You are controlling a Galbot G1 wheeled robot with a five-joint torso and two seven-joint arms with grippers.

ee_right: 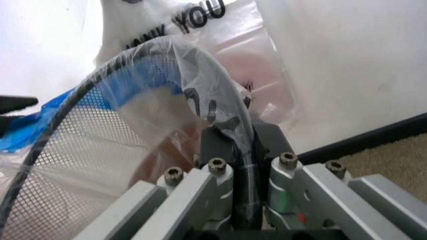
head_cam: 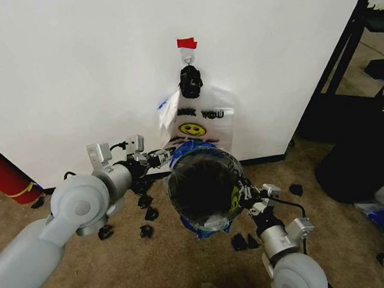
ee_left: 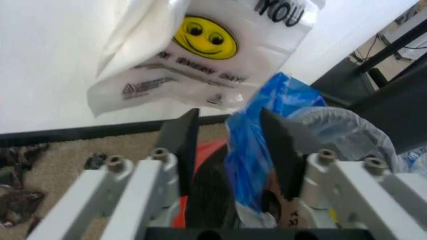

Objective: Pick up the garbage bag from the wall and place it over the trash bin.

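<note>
The garbage bag [head_cam: 200, 158] is already off the wall [head_cam: 66, 61] and draped over the rim of the trash bin [head_cam: 203, 184]. The rim and plastic are clamped by the right gripper [head_cam: 248, 198]. A blue fold is flanked by the parted jaws of the left gripper [head_cam: 158, 157], apparently unpinched, so only final seating seems left.

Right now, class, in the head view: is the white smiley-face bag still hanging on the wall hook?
Yes: the smiley-face bag hangs from the hook under the red tape, behind the trash bin.
</note>
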